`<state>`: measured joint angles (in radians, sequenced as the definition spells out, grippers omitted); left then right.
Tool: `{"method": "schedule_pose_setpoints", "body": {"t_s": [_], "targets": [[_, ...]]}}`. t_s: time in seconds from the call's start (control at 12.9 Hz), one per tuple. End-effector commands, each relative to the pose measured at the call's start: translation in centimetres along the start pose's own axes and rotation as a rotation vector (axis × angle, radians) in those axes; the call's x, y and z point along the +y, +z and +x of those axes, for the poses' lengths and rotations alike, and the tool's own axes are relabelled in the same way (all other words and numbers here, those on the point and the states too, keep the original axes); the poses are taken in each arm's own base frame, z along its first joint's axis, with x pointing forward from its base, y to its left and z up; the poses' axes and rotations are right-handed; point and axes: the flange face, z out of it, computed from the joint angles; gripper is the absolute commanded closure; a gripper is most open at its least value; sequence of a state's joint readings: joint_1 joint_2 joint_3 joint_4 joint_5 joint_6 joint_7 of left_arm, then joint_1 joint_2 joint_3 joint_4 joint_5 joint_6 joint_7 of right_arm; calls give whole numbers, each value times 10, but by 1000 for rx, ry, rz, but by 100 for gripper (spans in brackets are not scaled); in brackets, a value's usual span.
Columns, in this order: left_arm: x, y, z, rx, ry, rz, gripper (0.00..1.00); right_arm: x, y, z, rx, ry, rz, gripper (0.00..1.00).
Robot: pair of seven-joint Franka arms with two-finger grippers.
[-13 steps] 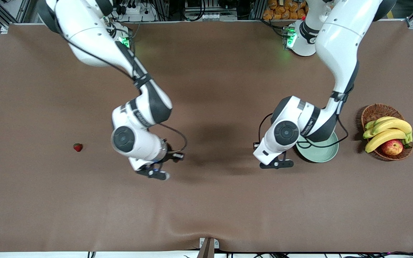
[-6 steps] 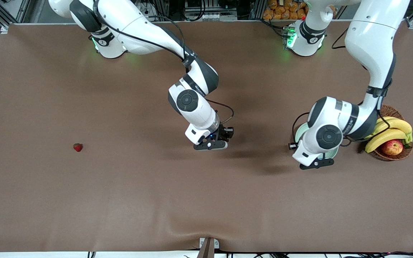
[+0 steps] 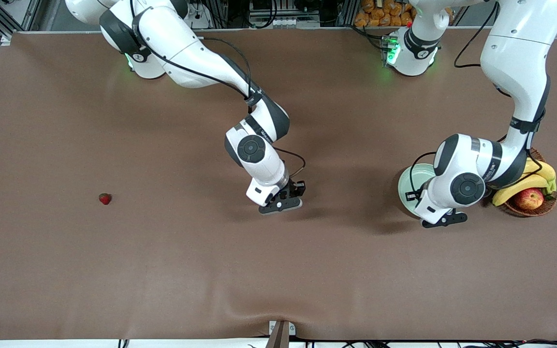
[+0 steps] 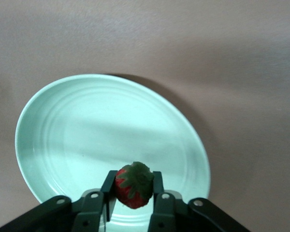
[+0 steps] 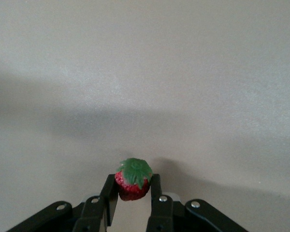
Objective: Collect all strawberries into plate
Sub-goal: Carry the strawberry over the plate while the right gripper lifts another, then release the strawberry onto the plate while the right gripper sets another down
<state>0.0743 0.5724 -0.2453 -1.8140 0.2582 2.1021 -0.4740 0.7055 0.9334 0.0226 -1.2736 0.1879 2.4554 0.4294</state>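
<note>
Light falls evenly and brightly from overhead. Soft, wide shadows of both arms lie on the brown table (image 3: 278, 270) beneath them. Green lamps glow at the arm bases. The front view is sharp throughout. In the left wrist view the plate (image 4: 63, 135) shines pale with mild glare; both wrist views look slightly soft and washed out.

Worktop (image 3: 114, 270) plain matte brown; plate (image 4: 77, 140) pale mint green, unmarked, faint concentric rings; strawberry in left end effector (image 4: 134, 185) red with dark green leafy cap; strawberry in right end effector (image 5: 133, 179) red, brighter green cap; loose strawberry (image 3: 105, 198) red, dark cap; left end effector (image 4: 130, 205) and right end effector (image 5: 130, 203) black, silver screws; arms white with black joints; basket (image 3: 505, 152) brown wicker; bananas (image 3: 525, 176) yellow, green tips; apple (image 3: 529, 198) red-yellow.
</note>
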Motion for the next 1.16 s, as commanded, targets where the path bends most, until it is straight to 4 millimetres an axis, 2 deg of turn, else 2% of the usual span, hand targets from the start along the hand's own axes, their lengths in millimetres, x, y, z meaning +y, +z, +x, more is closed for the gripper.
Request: {"method": "schedule_pose_setpoints", "body": {"t_s": [0.0, 0.08, 0.16, 0.31, 0.47, 0.62, 0.85, 1.09], "targets": [[-13, 1, 3, 17, 0, 2, 0, 4, 2, 3, 10, -43, -17, 81], [-11, 0, 3, 18, 0, 0, 0, 4, 2, 3, 7, -44, -19, 44], [-10, -1, 3, 17, -2, -3, 0, 3, 0, 4, 12, -40, -17, 0], [0, -11, -1, 28, -3, -12, 0, 1, -5, 5, 18, -41, -13, 0], [28, -22, -11, 30, 7, -42, 0, 6, -28, 18, 42, -33, -4, 0], [52, -33, -17, 38, -20, -67, 0, 43, -53, 36, 37, 12, -22, 0], [97, -57, -29, 56, -69, -121, 0, 99, -87, 45, 13, 48, -55, 0], [163, -77, -35, 94, -53, -169, 0, 179, -124, 51, 10, 84, -98, 0]]}}
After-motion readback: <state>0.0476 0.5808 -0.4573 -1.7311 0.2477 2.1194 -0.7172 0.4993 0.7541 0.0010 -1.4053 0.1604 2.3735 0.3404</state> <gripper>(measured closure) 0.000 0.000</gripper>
